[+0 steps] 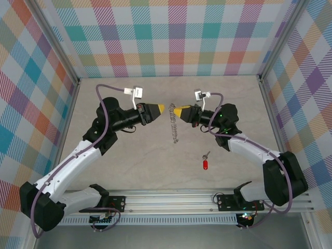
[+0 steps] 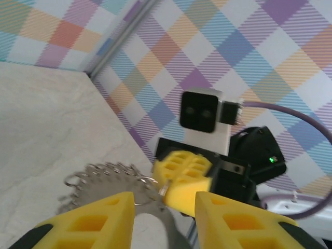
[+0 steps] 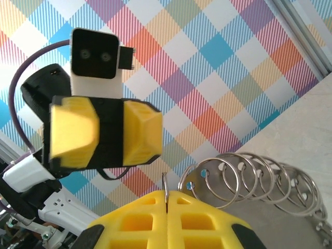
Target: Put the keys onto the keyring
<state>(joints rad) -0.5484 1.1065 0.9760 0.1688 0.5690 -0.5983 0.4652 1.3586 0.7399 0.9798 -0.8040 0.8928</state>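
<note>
Our right hand [image 3: 167, 194] pinches shut on the keyring [image 1: 174, 127], which is seen edge-on between both arms; our left hand [image 2: 165, 207] sits narrowly parted just short of its rim. We see the key [image 1: 205, 164] lying on the tabletop [image 1: 129, 161] nearer the right arm, long axis running near-to-far.

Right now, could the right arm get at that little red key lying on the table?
Probably yes for reach: the key lies alone on bare table near that arm, nothing over it. But the right gripper is shut on the keyring, so it would have to let go first.
</note>
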